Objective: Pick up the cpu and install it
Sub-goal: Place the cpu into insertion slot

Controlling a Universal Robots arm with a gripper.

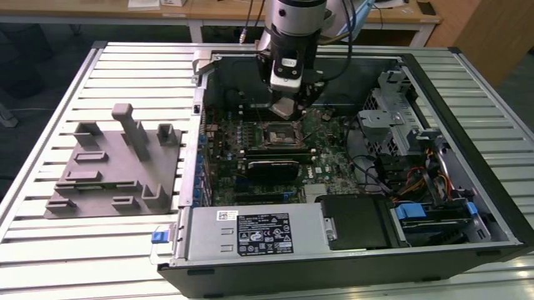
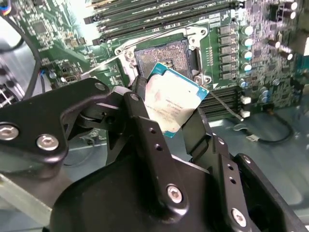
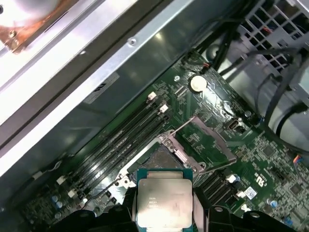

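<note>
I hold the cpu (image 2: pixel 174 107) at the very tips of my gripper (image 2: pixel 169 101), pinched by two opposite edges between my two black fingers (image 2: pixel 145 126). It is a small, flat, square chip; its pale silver-grey metal top faces back toward my wrist, so both wrist views look straight onto it; a thin blue-green rim shows around the metal; faint print crosses the top, too small to read. It sits square between my fingers, its free edges bare; it hangs off the board, just short of the open socket (image 2: pixel 164 53) beyond my fingertips, not touching it.
</note>
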